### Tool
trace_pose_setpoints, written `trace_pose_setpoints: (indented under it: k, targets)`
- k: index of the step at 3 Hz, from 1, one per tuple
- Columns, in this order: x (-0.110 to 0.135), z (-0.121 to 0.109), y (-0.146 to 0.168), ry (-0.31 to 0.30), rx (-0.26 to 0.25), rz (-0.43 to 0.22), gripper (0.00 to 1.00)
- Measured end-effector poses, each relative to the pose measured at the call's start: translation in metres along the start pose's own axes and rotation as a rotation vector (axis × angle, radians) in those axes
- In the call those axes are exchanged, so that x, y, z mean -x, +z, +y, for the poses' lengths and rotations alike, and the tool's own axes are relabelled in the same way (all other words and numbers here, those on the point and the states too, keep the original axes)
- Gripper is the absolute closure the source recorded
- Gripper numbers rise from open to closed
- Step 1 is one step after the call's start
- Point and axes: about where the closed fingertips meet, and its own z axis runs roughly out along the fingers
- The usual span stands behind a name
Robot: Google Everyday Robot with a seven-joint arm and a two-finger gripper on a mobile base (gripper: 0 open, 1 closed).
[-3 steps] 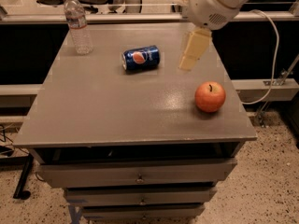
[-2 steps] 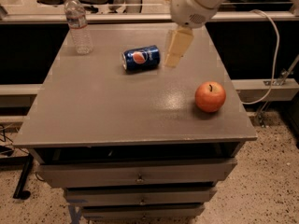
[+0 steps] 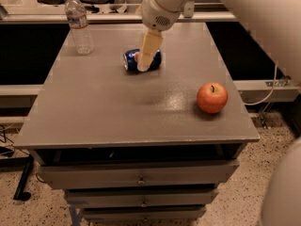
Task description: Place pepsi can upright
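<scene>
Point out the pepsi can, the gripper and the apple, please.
pepsi can (image 3: 130, 60): camera view, blue left end; the can lies on its side.
gripper (image 3: 143, 66): camera view, lower tip, in front of the can's middle.
apple (image 3: 212, 98): camera view, centre of its red skin.

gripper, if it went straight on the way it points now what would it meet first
Most likely the bare table top in front of the pepsi can: the gripper points down past the can's near side. Whether its tip touches the can is unclear from this view.
</scene>
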Motion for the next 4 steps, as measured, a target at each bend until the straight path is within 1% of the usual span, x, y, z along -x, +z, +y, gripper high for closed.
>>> trace_pose_setpoints:
  k: [1, 2, 3, 4]
  targets:
    - [0.002, -0.012, 0.036, 0.053, 0.060, 0.018, 0.00]
    - [-0.003, -0.018, 0.064, 0.084, 0.091, 0.048, 0.00]
    - [-0.010, -0.023, 0.081, 0.068, 0.094, 0.086, 0.00]
    - [-0.015, -0.024, 0.090, 0.020, 0.088, 0.130, 0.00]
